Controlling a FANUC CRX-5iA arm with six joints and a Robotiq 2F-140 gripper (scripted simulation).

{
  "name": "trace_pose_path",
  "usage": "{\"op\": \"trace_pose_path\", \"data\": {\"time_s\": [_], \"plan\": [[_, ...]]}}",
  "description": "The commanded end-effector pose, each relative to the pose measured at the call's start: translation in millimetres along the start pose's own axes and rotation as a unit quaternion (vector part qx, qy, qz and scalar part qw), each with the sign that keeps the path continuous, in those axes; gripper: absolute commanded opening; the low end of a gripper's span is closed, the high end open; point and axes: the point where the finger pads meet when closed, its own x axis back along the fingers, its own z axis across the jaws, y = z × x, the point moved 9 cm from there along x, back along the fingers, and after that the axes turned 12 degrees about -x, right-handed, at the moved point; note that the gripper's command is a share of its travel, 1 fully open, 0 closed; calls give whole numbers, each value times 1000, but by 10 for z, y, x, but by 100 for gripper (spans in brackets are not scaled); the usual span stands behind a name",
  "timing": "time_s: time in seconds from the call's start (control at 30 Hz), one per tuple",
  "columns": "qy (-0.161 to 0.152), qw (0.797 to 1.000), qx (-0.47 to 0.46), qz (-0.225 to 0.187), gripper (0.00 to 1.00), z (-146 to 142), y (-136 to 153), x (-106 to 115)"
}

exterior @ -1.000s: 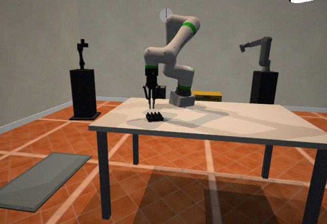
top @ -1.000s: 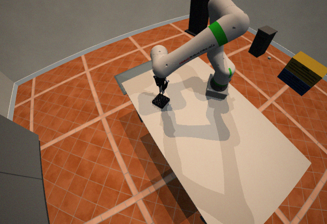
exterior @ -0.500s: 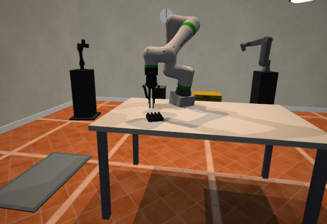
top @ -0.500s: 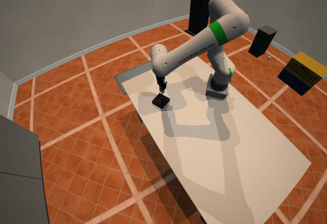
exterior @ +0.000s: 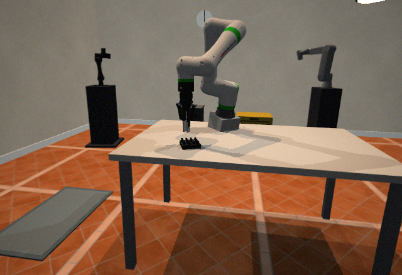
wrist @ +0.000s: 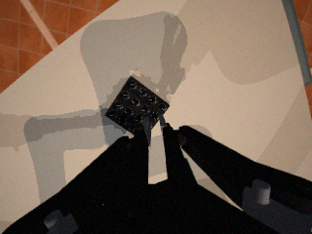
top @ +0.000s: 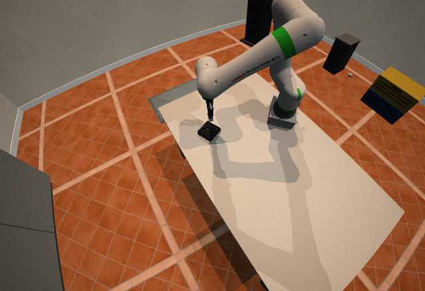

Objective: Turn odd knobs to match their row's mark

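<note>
The small black knob box (top: pixel 208 131) (exterior: pixel 190 143) (wrist: pixel 137 104) stands on its feet on the pale table (top: pixel 274 194) (exterior: pixel 292 155) (wrist: pixel 234 107), near the table's left end. Its knobs and their white lines are too small to read. My gripper (top: pixel 210 119) (exterior: pixel 185 130) (wrist: pixel 154 123) points straight down and hangs a little above the box's rear-side corner, clear of the knobs. Its fingers are nearly shut with only a narrow gap, and nothing is between them.
The arm's base (top: pixel 281 116) (exterior: pixel 223 121) is bolted to the table behind the box. A grey mat (exterior: pixel 48 220) lies on the tiled floor to the left. Black pedestals (exterior: pixel 101 114) (exterior: pixel 323 106) and a yellow box (exterior: pixel 254 117) stand off the table.
</note>
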Motion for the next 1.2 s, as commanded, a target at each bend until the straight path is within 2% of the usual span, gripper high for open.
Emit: {"op": "trace_pose_path", "data": {"time_s": [0.0,0.23,0.3,0.33,0.57,0.8,0.87,1.0,1.17], "plan": [[6,997,-78,1,12,-11,-1,18],[6,985,-174,2,12,-10,-1,40],[6,985,-174,2,12,-10,-1,40],[6,977,-214,2,12,-9,-1,49],[5,953,-303,2,12,-9,-1,69],[5,919,-394,3,12,-8,-1,91],[5,919,-394,3,12,-8,-1,91],[5,887,-461,3,12,-7,0,108],[5,881,-472,3,12,-7,0,111]]}}
